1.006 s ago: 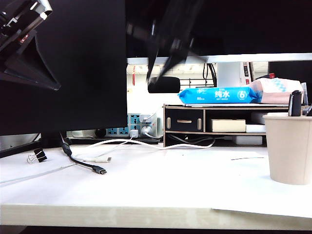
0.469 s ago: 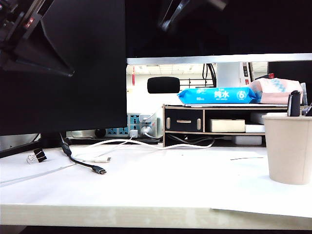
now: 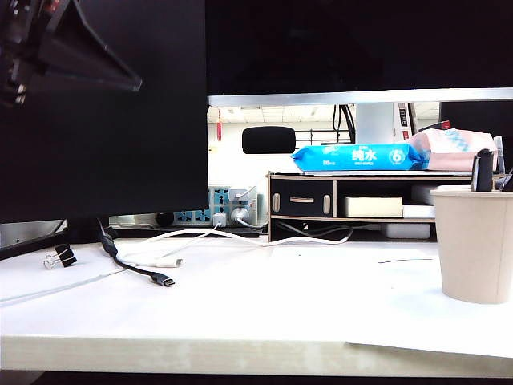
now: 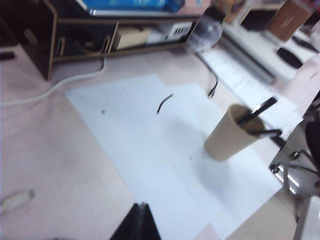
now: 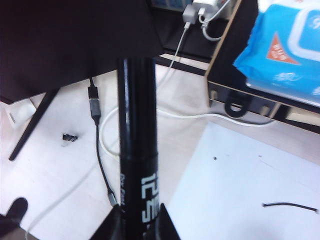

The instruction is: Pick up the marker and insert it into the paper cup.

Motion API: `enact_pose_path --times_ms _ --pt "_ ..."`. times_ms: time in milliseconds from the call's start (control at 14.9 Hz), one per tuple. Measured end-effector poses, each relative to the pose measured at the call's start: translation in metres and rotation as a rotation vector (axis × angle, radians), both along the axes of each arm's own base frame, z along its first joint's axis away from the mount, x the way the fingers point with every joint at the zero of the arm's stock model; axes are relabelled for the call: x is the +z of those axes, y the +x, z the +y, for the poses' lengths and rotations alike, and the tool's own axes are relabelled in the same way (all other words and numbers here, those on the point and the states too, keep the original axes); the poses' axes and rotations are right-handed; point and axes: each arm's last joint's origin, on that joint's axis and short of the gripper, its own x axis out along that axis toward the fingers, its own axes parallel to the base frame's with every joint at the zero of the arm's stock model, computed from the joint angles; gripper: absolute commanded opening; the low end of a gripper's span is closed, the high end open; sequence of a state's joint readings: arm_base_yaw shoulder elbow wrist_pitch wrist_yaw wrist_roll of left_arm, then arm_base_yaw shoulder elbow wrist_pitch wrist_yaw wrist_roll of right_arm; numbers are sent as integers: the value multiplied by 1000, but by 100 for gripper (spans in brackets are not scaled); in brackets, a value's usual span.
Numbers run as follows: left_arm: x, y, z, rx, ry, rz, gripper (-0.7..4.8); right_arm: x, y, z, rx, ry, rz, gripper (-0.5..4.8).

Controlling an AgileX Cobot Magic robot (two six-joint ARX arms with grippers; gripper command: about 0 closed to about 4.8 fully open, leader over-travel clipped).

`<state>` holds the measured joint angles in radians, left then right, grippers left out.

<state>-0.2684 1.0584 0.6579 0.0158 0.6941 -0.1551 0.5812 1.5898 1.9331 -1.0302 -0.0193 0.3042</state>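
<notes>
Change noted: no longer finding the right arm in the exterior view, against a blurred dark shape at top centre a second ago and a higher one half a second ago. Taken as a lift well clear of the table, carrying the load. Left arm at the upper left of that view, shifted and re-angled over the same second.

Right gripper: clamped on the marker, held by its lettered end, barrel pointing away over the cable-strewn side of the table. Pick-up judged complete; insertion not yet done.

Left gripper: high above the white paper sheet, only a dark wedge of its tip showing; fully closed, nothing seen in it.

Paper cup: upright at the table's right edge on the sheet, well apart from the marker, already holding dark pen-like items leaning against the rim. Less free mouth for entry, by estimate.

Materials:
- Marker: glossy black cylinder, hard, white print.
- Cup: matte beige paper, tapered, rolled rim; light, likely to tip if knocked.
- Table: pale, smooth.
</notes>
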Motion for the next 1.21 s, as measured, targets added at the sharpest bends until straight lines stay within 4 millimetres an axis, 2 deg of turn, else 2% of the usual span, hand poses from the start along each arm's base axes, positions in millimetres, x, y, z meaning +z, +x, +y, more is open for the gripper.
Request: enact_pose_path --times_ms 201,536,738,939,1073,1207 --pt "3 0 -1 -33 -31 -10 -5 11 -17 -11 9 -5 -17 52" --pt "8 0 -2 -103 -71 -50 -5 39 -60 -41 -8 -3 -107 52" --pt "10 0 -3 -126 -92 -57 -5 44 -82 -56 -31 -2 -146 52" --pt "13 -3 -7 -211 -134 -56 -5 38 -104 -72 -50 -21 -175 52" --pt "14 -10 -23 -287 -140 -58 -5 28 -119 -82 -54 6 -220 52" --pt "15 -20 -44 -340 -131 -68 -5 7 -127 -87 -54 10 -227 52"
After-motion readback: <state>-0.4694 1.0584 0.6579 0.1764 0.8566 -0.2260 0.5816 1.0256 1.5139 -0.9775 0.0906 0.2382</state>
